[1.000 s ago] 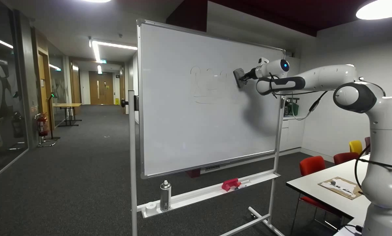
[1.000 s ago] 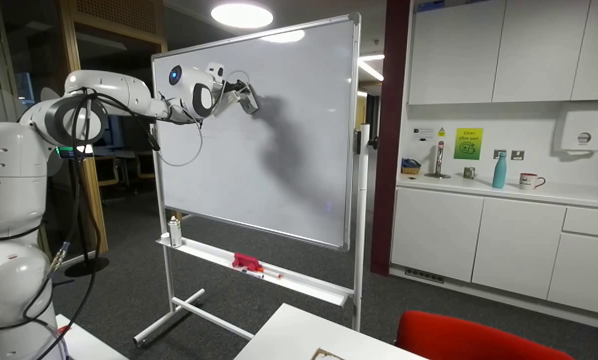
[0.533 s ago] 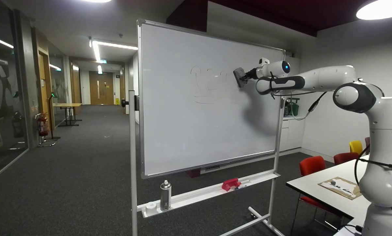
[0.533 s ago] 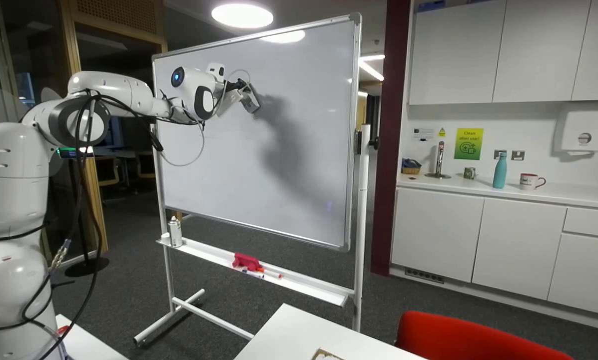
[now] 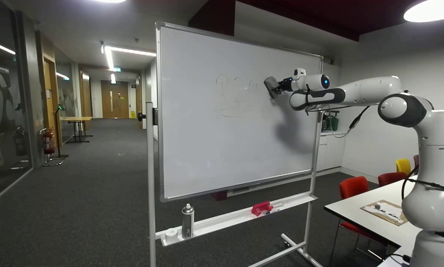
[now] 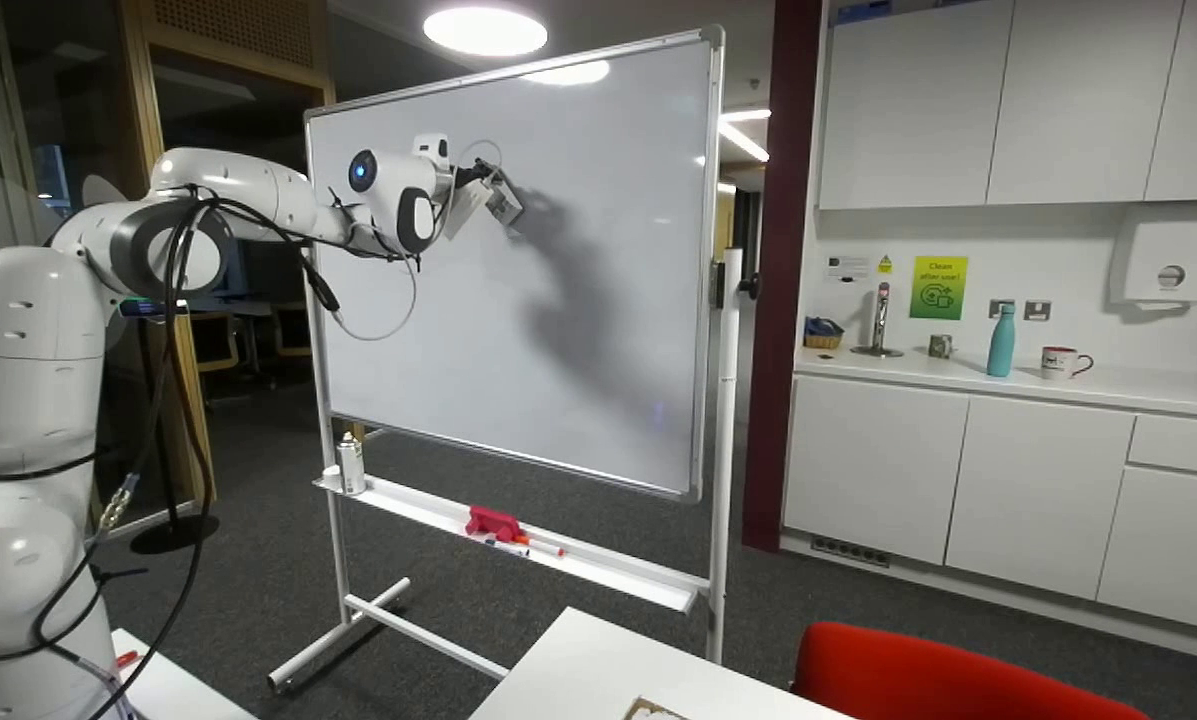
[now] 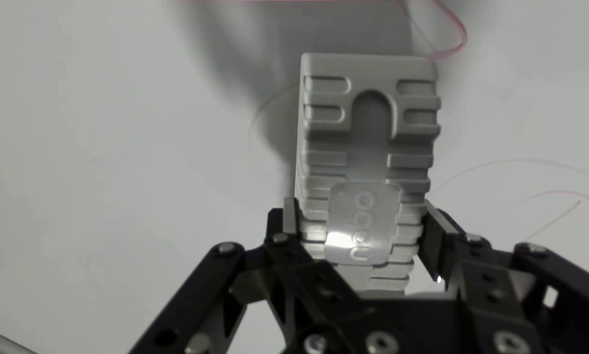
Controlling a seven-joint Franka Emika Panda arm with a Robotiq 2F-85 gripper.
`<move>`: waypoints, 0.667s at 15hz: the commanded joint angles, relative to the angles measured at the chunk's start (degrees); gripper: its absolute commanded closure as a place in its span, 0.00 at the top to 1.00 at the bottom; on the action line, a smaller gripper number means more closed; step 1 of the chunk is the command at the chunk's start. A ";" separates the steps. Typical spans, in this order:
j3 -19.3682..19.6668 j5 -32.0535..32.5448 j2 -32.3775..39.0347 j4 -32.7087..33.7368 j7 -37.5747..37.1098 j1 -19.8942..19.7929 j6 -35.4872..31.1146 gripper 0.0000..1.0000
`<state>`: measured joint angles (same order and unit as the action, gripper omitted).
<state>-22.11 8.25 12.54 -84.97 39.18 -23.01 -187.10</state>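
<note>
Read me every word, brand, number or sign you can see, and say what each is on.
"nobo": grey ribbed plastic eraser held in the black two-fingered gripper.
"Clean after use!": green rectangular poster.
Too faint to read: thin pen strokes on the silver-framed whiteboard.
Too small or blurred: white paper notice, small yellow sign, silver cylindrical spray can, red fire extinguisher, white red-rimmed mug, green ceiling sign.

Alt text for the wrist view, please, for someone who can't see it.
The black end effector grips a gray ribbed eraser by its sides, in front of a whiteboard. Faint curved lines mark the board on either side.
</note>
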 commanded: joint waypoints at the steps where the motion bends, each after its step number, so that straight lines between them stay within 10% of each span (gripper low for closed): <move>1: -7.91 -0.29 1.47 1.46 2.64 -8.11 -4.10 0.34; 10: -24.79 2.25 4.43 2.72 1.24 -25.26 -4.27 0.34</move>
<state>-40.71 8.63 13.89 -83.77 38.92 -44.41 -189.89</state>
